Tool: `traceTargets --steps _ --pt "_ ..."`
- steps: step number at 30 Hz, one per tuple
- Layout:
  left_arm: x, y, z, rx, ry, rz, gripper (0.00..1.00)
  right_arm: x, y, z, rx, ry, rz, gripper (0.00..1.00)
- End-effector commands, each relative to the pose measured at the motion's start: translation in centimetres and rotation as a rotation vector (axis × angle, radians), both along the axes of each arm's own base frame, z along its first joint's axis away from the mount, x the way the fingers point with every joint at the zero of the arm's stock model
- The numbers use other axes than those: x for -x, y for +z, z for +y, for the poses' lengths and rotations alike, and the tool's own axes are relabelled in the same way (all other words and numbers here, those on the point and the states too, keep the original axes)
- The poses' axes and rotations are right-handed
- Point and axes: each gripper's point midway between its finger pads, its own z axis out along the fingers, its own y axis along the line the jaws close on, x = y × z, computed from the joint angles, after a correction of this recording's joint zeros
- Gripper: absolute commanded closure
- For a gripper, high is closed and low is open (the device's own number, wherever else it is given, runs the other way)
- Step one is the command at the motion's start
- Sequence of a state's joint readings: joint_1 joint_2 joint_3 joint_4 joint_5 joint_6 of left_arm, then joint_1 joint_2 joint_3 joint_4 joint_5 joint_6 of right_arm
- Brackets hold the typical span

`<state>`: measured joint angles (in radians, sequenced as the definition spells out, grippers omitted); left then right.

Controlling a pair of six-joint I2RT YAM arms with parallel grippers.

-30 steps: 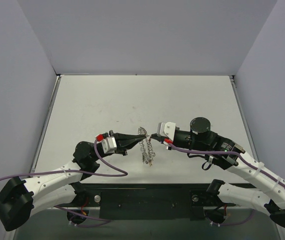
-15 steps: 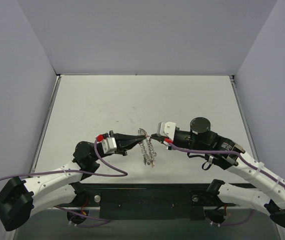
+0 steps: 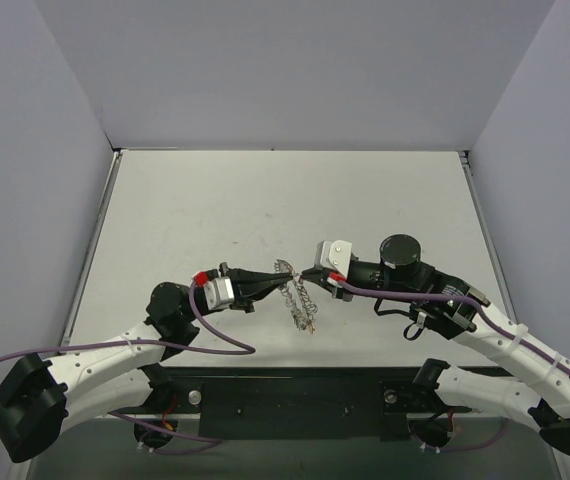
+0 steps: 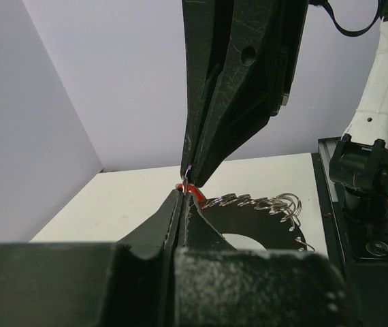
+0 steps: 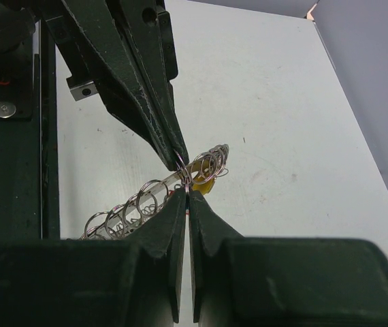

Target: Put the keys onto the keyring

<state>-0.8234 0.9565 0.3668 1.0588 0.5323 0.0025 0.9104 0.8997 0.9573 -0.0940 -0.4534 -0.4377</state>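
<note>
The keyring (image 3: pixel 298 298) is a silvery coil, held up off the table between the two arms, its lower end hanging toward the near edge. My left gripper (image 3: pixel 287 283) and right gripper (image 3: pixel 305 275) meet tip to tip at the coil's upper end. Both are shut, each pinching a wire loop of the keyring (image 5: pixel 146 199). One of the keys shows its red head (image 4: pixel 194 192) right at the left tips, and I cannot tell whether they pinch it too. A yellow key head (image 5: pixel 204 184) hangs among the loops. The coil (image 4: pixel 262 203) trails to the right in the left wrist view.
The white table (image 3: pixel 285 200) stretches behind the grippers, with grey walls on three sides. A black base rail (image 3: pixel 295 395) runs along the near edge between the arm mounts.
Both grippers stay shut at the coil's top. The tips have shifted slightly and the hanging lower end of the keyring has swung a little to the right.
</note>
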Motion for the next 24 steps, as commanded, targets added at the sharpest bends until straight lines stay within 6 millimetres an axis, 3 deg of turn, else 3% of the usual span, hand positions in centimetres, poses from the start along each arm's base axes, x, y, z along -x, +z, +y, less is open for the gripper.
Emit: traceTargets --steps 1,24 --pt "0.9 2.8 0.1 0.048 -0.025 -0.099 1.0 0.1 2.1 0.9 -0.077 0.022 -0.018 1.0" --pt "0.5 1.3 -0.9 -0.056 -0.029 -0.082 1.0 0.6 2.2 0.9 -0.043 0.059 -0.019 1.0"
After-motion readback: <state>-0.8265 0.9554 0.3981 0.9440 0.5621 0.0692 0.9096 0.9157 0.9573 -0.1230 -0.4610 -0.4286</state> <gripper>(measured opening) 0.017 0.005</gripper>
